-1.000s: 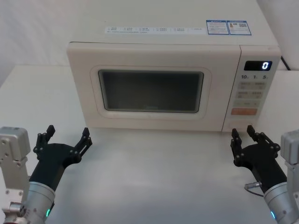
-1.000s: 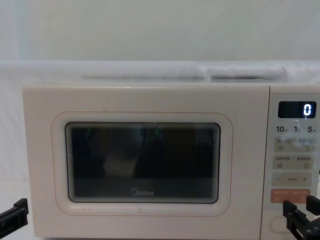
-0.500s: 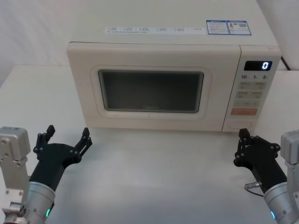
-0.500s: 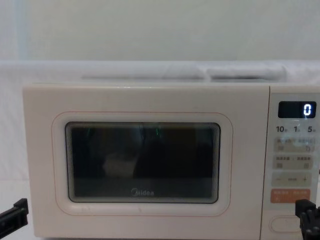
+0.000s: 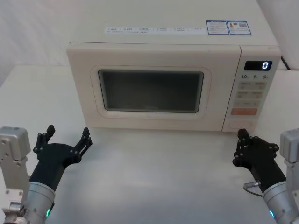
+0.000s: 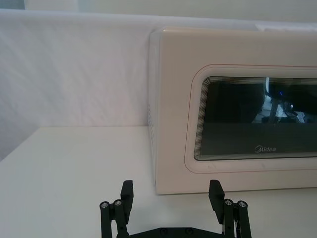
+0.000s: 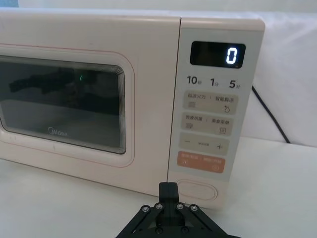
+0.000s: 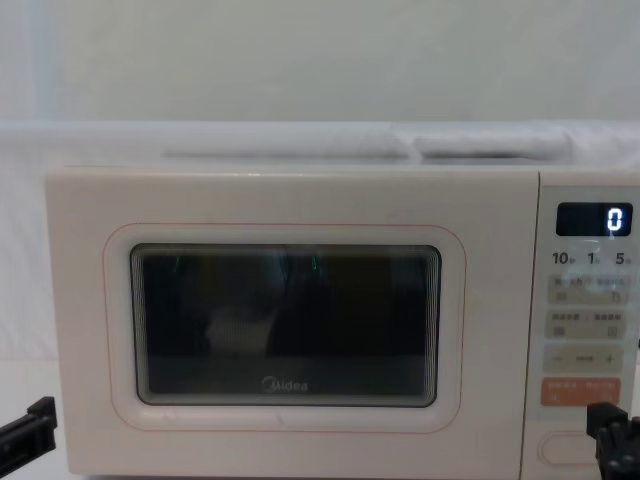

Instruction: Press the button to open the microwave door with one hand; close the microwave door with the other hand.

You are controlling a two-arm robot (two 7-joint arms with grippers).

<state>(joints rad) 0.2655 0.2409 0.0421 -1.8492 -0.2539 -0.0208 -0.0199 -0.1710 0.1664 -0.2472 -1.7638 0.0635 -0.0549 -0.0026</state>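
Observation:
The cream microwave stands at the back of the table with the microwave door closed flush; its dark window and Midea logo also face the chest camera. The button, a wide cream pill, sits at the bottom of the control panel. My right gripper is shut, its joined tips just in front of and below the button, apart from it. My left gripper hovers open over the table in front of the door's left corner, holding nothing.
The panel display reads 0 above an orange key. A black cable runs down behind the microwave's right side. White table lies between the two arms, and a white backdrop stands behind.
The right gripper's fingers, apart one second ago, have come together. It has since shifted very slightly. The left arm and the door have not moved.

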